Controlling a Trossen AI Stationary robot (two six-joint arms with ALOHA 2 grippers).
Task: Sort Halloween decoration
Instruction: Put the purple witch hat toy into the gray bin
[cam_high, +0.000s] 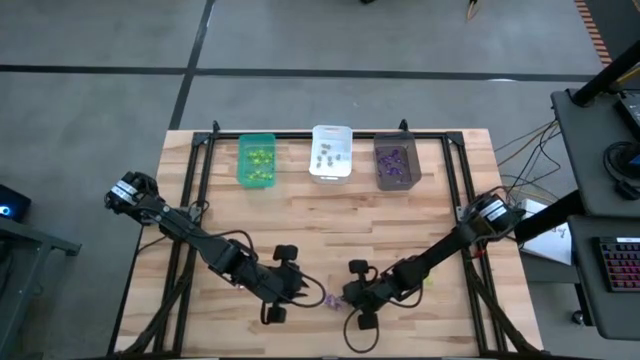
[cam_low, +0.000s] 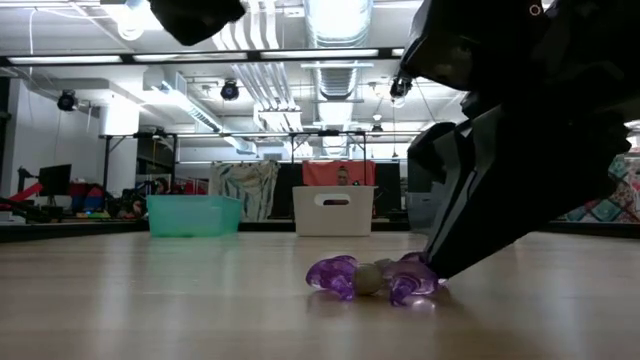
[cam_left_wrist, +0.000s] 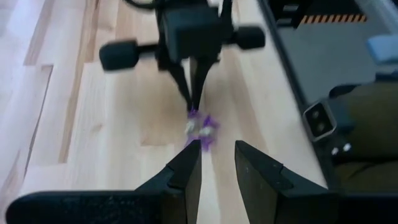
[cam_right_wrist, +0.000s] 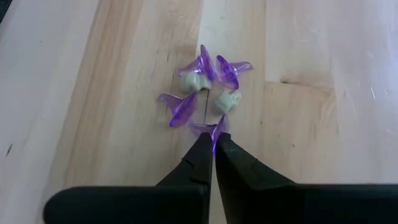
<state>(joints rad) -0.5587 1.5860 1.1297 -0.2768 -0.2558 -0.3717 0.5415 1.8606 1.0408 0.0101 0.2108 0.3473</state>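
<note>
While most trinkets already lie sorted by colour in the three bins at the far edge, we see a small cluster (cam_right_wrist: 205, 93) lying on the bare worktop (cam_high: 400, 230) near its front edge, between the two arms. It is a few purple spiky pieces with two greyish ones tangled among them, all touching or just beside one another.

Our right gripper (cam_right_wrist: 213, 146) is down at the cluster and clenched: its fingertips pinch the thin tip of one purple piece (cam_right_wrist: 217, 129) at the near edge of the pile. We judge that it takes a spike at the rim because the pieces are too tightly mixed for a grip round a body.

Our left gripper (cam_left_wrist: 217, 163) hangs raised beside the cluster on the other side, jaws apart and holding nothing; we take it to be waiting its turn.

The purple pieces should go to the dark grey bin (cam_high: 396, 162), the greyish to the white bin (cam_high: 331, 152); the green bin (cam_high: 257, 160) holds the yellow-green ones.
</note>
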